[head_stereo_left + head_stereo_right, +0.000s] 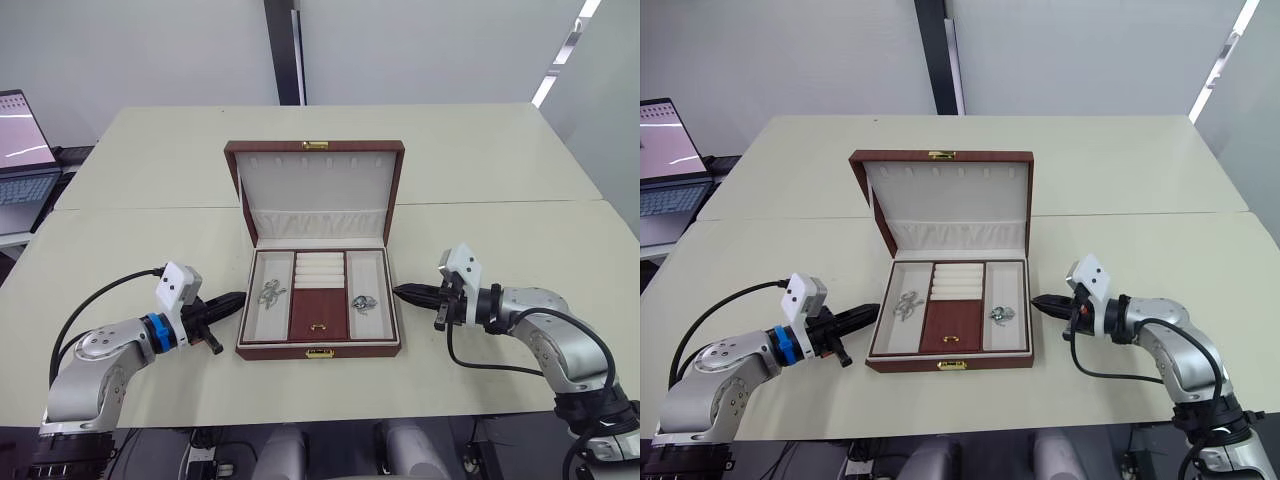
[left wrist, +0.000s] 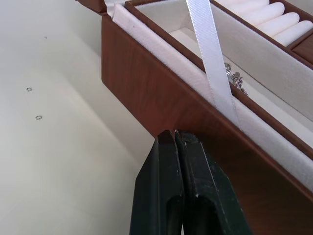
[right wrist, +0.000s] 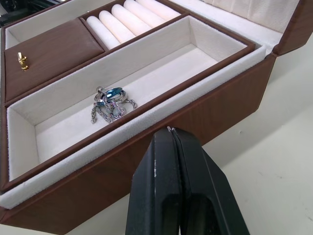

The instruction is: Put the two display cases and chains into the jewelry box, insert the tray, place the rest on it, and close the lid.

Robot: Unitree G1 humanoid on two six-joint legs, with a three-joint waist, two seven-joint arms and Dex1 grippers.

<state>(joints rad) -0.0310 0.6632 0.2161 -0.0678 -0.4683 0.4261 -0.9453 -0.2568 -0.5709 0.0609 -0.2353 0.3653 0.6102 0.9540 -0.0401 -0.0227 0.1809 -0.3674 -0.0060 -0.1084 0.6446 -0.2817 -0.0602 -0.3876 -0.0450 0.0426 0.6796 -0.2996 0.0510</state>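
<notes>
The jewelry box (image 1: 318,348) stands open on the table, its lid (image 1: 315,185) upright behind it. The tray (image 1: 368,275) sits inside, with ring rolls and a brown flap in its middle section. A silvery jewelry piece (image 1: 271,292) lies in the tray's left section. Another piece with a blue stone (image 3: 111,102) lies in the right section. My left gripper (image 1: 235,298) is shut and empty, its tips at the box's left wall (image 2: 146,88). My right gripper (image 1: 405,292) is shut and empty, just off the box's right wall. The display cases and chains are hidden.
A laptop (image 1: 22,150) stands at the table's far left edge. A white ribbon (image 2: 210,54) runs from the lid down to the box's left rim. Bare tabletop surrounds the box on all sides.
</notes>
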